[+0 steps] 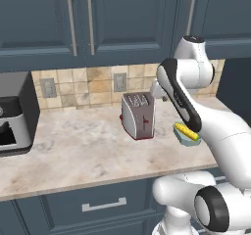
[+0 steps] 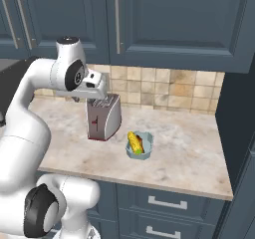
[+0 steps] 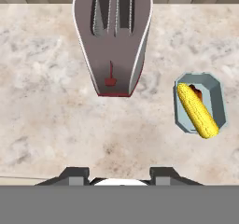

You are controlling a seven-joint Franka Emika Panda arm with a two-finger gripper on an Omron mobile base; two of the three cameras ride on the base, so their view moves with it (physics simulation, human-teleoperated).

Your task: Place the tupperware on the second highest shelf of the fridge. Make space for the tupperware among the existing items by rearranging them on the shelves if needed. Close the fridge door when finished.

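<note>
Arm: raised from the base, bent at the elbow, with the forearm carried up and forward over the worktop (image 1: 73,146).
Wrist: turned downward, so that the hand is pointed at the worktop from above.
Hand: held high over the worktop, clear of its surface, as seen in the right base view.
Gripper (image 3: 120,175): two dark fingers (image 3: 74,174) are seen at the lower edge of the hand view, set apart with a gap between them; nothing is held between them.
</note>
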